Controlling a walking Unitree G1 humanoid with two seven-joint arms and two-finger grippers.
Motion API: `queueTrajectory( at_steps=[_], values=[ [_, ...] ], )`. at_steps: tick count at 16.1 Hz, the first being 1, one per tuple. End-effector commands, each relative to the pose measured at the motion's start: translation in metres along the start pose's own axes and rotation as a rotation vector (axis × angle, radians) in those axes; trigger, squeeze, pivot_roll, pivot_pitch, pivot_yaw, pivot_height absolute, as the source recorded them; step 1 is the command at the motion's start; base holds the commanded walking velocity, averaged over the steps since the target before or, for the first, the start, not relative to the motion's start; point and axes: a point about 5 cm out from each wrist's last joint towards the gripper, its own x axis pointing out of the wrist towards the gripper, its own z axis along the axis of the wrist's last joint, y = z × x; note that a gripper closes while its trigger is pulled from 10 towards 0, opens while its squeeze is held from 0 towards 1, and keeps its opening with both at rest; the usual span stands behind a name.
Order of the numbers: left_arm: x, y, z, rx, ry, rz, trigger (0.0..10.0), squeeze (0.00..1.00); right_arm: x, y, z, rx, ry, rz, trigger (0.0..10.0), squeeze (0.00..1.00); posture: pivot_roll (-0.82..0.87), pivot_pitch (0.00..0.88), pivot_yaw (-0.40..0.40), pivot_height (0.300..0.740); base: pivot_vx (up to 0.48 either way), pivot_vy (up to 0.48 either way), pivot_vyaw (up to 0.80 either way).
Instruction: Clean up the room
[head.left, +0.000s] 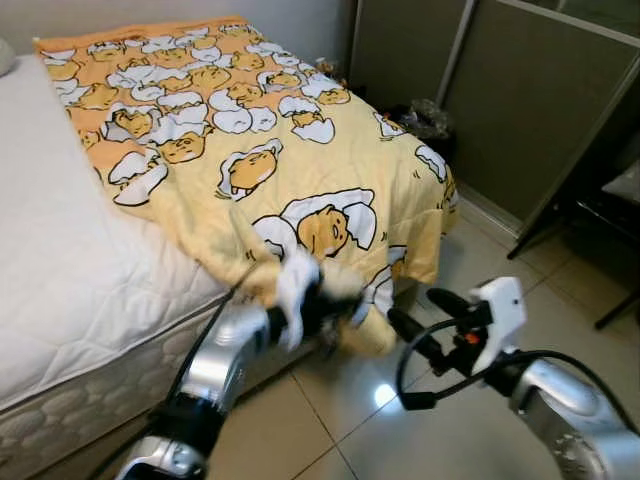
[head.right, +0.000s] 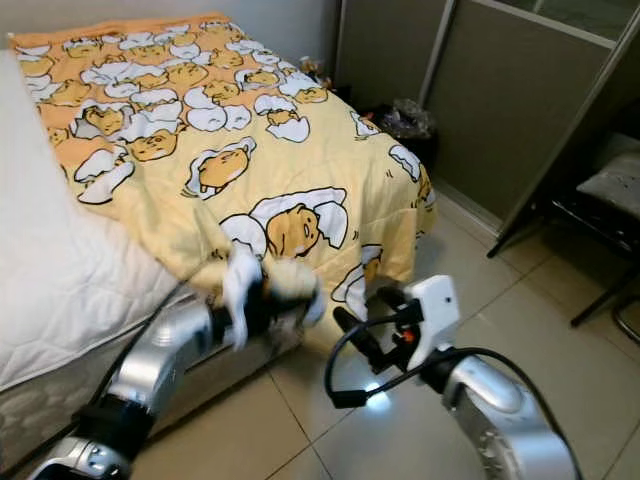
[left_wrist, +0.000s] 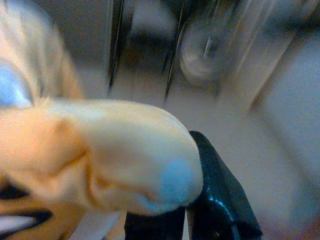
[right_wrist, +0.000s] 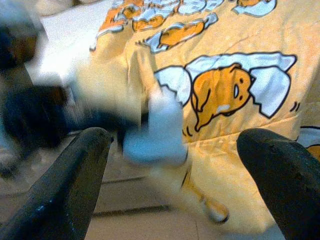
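Left eye view — left gripper (head.left: 325, 305) clenched on yellow egg-print blanket (head.left: 240, 150) hem at bed (head.left: 60, 290) edge; right gripper (head.left: 420, 320) released, fingers spread — near it.

Left end effector (head.left: 325, 308) clamped closed; right end effector (head.left: 425, 322) spread wide, both outstretched.

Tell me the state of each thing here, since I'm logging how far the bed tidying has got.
Blanket: spread over the far side of the bed, one corner bunched and gripped.
Mattress: near side bare.
Left tool: shut on the blanket's corner at the bed's edge.
Right tool: open, held above the floor beside the blanket's hanging edge.
Sliding closet doors: shut.
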Motion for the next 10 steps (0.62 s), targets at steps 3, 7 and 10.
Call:
queueTrajectory(
  at_steps=[3, 7, 10],
  values=[
    [-0.017, 0.008, -0.057, 0.232, 0.372, 0.057, 0.0, 0.00, -0.014, -0.010, 0.011, 0.019, -0.024, -0.038, 10.0, 0.01, -0.22, 0.000, -0.014, 0.740, 0.000, 0.000, 0.00],
    [-0.020, -0.003, -0.086, 0.457, 0.560, -0.046, 0.0, 0.00, -0.017, -0.014, 0.017, 0.034, -0.030, -0.033, 10.0, 0.01, -0.23, 0.000, -0.012, 0.740, 0.000, 0.000, 0.00],
    [-0.015, -0.015, -0.098, 0.748, 0.688, -0.223, 0.0, 0.00, -0.019, -0.009, 0.010, 0.034, 0.025, 0.016, 10.0, 0.01, -0.22, 0.000, -0.014, 0.740, 0.000, 0.000, 0.00]
  ],
)
